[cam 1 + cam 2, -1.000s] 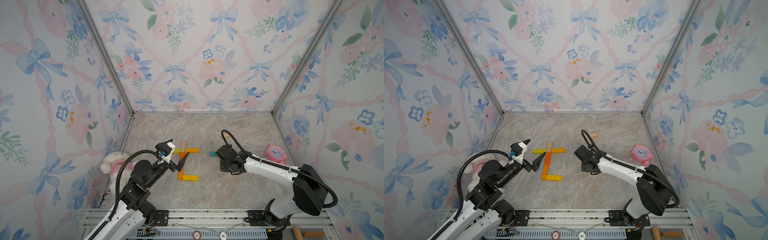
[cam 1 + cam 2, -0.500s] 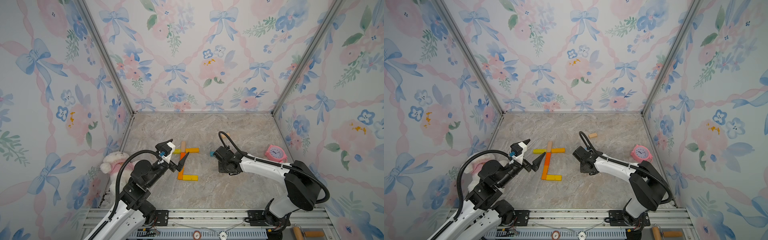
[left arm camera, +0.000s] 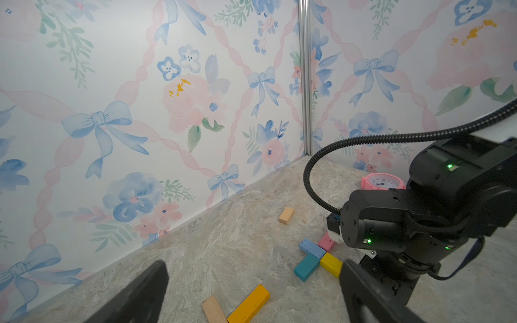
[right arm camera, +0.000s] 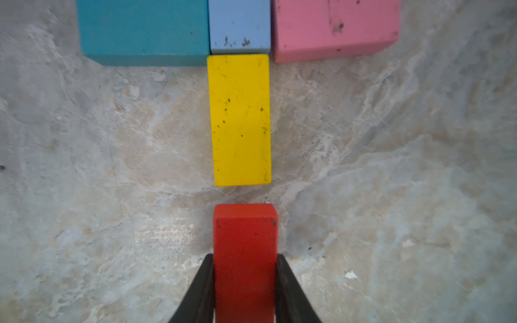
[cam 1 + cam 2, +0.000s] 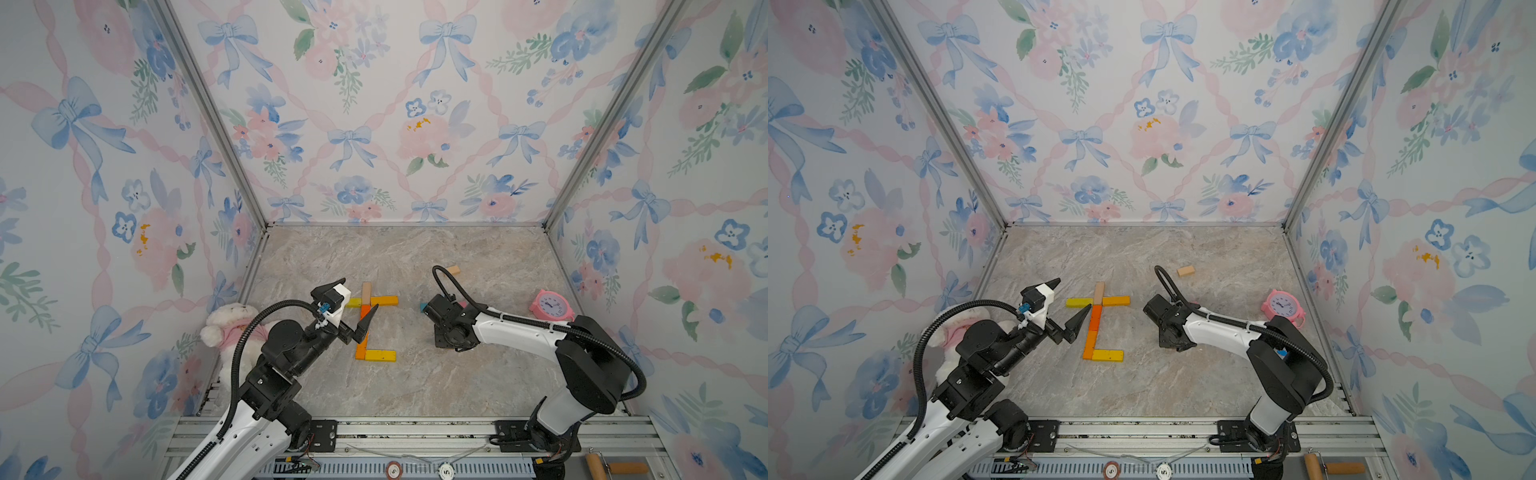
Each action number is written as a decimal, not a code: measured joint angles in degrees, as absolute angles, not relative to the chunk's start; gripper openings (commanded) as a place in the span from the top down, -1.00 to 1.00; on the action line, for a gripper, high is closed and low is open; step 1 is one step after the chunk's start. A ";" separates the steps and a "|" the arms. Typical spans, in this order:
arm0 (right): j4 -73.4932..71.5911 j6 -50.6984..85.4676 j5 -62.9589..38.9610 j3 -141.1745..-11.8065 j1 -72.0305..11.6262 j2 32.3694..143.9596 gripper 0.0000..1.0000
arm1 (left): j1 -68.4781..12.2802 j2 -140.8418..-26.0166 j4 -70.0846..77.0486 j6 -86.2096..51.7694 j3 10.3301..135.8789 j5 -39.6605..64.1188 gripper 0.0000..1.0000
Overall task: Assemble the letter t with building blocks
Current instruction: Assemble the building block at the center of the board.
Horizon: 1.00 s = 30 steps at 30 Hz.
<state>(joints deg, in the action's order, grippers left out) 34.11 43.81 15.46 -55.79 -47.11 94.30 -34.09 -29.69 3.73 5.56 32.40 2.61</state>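
Note:
My right gripper (image 4: pixel 244 258) is shut on a red block (image 4: pixel 244 237), its end a small gap from a short yellow block (image 4: pixel 240 120). That yellow one butts a blue block (image 4: pixel 240 28) flanked by teal (image 4: pixel 142 28) and pink (image 4: pixel 333 28). Left of centre in both top views lies a figure: an orange column (image 5: pixel 363 332), a yellow foot (image 5: pixel 380 355), and a yellow (image 5: pixel 354 302), tan (image 5: pixel 366 293) and yellow-orange (image 5: pixel 384 300) crossbar. My left gripper (image 5: pixel 355 299) hovers open over its crossbar, holding nothing. A peach block (image 5: pixel 454 270) lies alone further back.
A pink alarm clock (image 5: pixel 550 305) stands by the right wall, beyond my right arm. A white plush toy (image 5: pixel 232 328) sits against the left wall beside my left arm. Floral walls close in three sides. A wooden-handled tool (image 5: pixel 615 467) lies outside the front rail.
My right wrist has edged a little to the left and its elbow has drawn in, the red block still in its grip. The left arm has not moved.

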 measured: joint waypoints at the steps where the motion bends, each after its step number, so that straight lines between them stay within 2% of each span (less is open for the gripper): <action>1: 33.95 43.68 15.49 -55.79 -47.11 94.76 0.55 | -34.09 -29.69 3.73 5.56 32.40 2.61 -0.96; 30: 33.91 42.39 16.10 -57.41 -47.22 98.59 0.54 | -34.09 -29.74 3.73 5.56 32.40 2.83 -0.96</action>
<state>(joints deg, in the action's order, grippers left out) 33.91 42.39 16.10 -57.41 -47.22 98.59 -34.09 -29.74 3.73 5.56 32.40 2.83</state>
